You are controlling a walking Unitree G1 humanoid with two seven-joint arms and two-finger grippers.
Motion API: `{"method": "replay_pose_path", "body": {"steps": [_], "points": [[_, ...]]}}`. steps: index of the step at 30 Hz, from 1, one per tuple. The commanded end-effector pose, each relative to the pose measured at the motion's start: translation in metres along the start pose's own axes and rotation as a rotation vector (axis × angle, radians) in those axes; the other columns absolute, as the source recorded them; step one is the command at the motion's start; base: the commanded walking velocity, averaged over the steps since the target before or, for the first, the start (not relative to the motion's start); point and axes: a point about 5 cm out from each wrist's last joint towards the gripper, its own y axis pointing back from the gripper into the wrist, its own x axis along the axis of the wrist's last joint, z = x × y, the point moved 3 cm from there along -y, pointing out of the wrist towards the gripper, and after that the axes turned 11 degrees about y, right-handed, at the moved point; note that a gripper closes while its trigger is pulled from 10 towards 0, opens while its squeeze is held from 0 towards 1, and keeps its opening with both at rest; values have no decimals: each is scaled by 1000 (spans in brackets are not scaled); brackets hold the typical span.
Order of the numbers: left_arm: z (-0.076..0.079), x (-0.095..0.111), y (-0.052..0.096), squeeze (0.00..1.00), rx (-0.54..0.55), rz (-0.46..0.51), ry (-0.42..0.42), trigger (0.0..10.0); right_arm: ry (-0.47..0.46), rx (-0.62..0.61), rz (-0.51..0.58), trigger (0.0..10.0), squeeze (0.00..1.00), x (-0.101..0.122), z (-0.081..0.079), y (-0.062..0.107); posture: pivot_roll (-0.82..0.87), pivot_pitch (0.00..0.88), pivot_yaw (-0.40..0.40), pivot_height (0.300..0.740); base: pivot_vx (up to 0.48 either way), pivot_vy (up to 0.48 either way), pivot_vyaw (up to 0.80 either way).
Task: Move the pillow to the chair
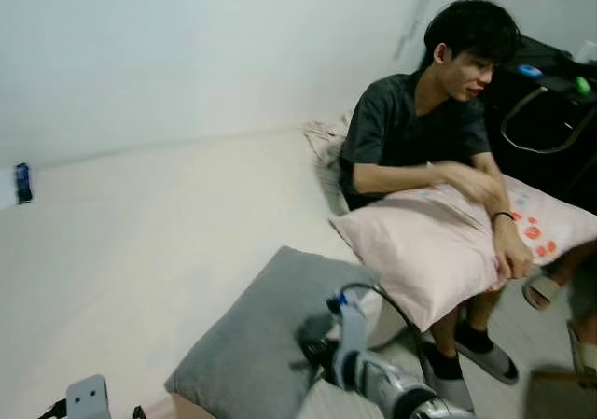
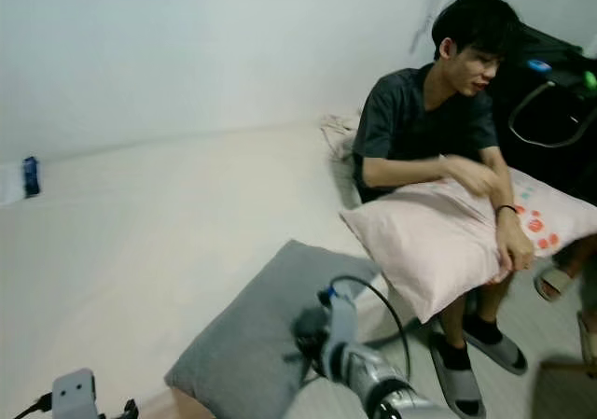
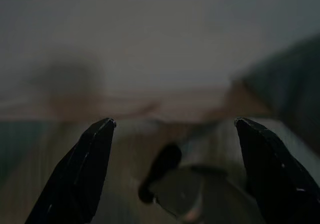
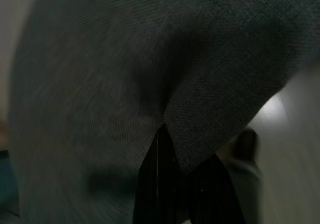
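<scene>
Nearby, person [image 1: 438,120] w/ pink pillow [image 1: 438,251] — right gripper [image 4: 165,134] pinches grey pillow [image 1: 261,344]; left gripper [image 3: 172,126] apart.

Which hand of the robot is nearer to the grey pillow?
The right hand: it is shut on the grey pillow, pinching its edge. The left hand is open, low at the robot's left side, apart from the pillow.

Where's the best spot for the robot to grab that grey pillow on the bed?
Probably its near edge, coming from the robot's side. The grey pillow lies flat with that edge overhanging the bed, so thin fabric there can be pinched. The right gripper is already shut on that edge.
</scene>
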Motion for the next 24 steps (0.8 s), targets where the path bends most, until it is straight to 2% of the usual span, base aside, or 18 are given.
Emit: {"method": "replay_pose_path", "body": {"steps": [1,7,8,9,10,12,13,14,15,16,18,24], "points": [[-1,-21,5,0,24,-77,27,10000,0,-57,-37,10000,0,-9,11,4,122,64,-152,740,0,0,-488],[15,-29,7,0,-36,-100,38,10000,14,-87,-98,10000,0,-30,17,9,122,61,-150,740,0,0,-488],[21,-29,7,0,-60,-97,39,10000,17,-93,-112,10000,0,-34,18,10,127,60,-152,740,0,0,-494],[36,-27,6,0,-119,-92,40,10000,24,-98,-134,10000,0,-41,18,11,127,58,-152,740,0,0,-488],[36,-27,6,0,-119,-92,40,10000,24,-98,-134,10000,0,-41,18,11,127,58,-152,740,0,0,-488],[58,-29,7,0,-222,-104,2,10000,30,-97,-146,10000,0,-44,17,11,131,53,-151,740,0,0,-500],[58,-29,7,0,-222,-104,2,10000,30,-97,-146,10000,0,-44,17,11,131,53,-151,740,0,0,-500],[67,-31,9,0,-262,-115,-26,10000,32,-98,-148,10000,0,-45,17,11,131,53,-151,740,0,0,-500],[74,-34,10,0,-299,-126,-94,10000,34,-99,-150,10000,0,-45,17,11,132,51,-148,740,0,0,-500],[77,-35,11,0,-316,-133,-135,10000,40,-101,-155,10000,0,-46,17,11,136,45,-151,740,0,0,-500],[78,-35,10,0,-319,-139,-151,10000,47,-102,-159,10000,0,-46,17,11,137,45,-152,740,0,0,-500],[76,-40,12,0,-341,-173,-158,10000,75,-119,-167,10000,0,-46,22,13,134,36,-149,740,0,0,-500]]}}
